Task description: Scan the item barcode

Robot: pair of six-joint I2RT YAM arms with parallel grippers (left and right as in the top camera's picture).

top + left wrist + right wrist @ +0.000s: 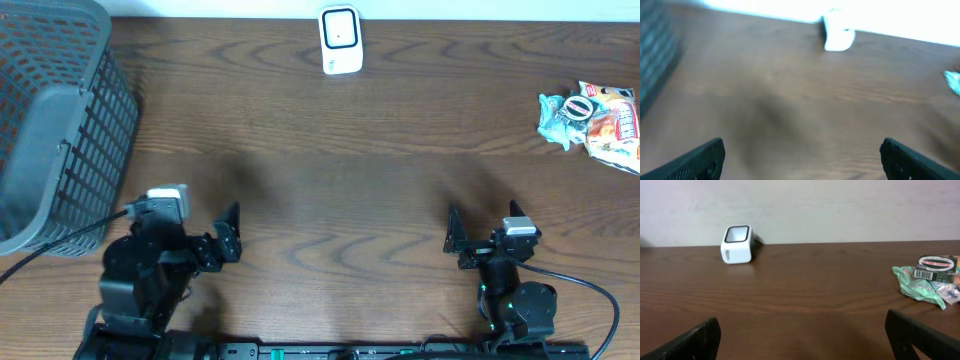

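Observation:
The white barcode scanner (340, 40) stands at the table's far edge, also seen as the scanner (737, 244) and, blurred, as the scanner (837, 32). The items lie in a pile at the far right: a green crumpled packet (555, 115), a red snack bag (615, 125) and a small pack with a barcode label (935, 266). My left gripper (230, 235) is open near the front left, with nothing between its fingers (695, 162). My right gripper (455, 240) is open near the front right and also holds nothing; its fingers (922, 337) stand far apart. Both are far from the items.
A grey mesh basket (50, 130) fills the left end of the table, close to my left arm. A pale wall rises behind the table's far edge. Bare wood lies between the grippers and the scanner.

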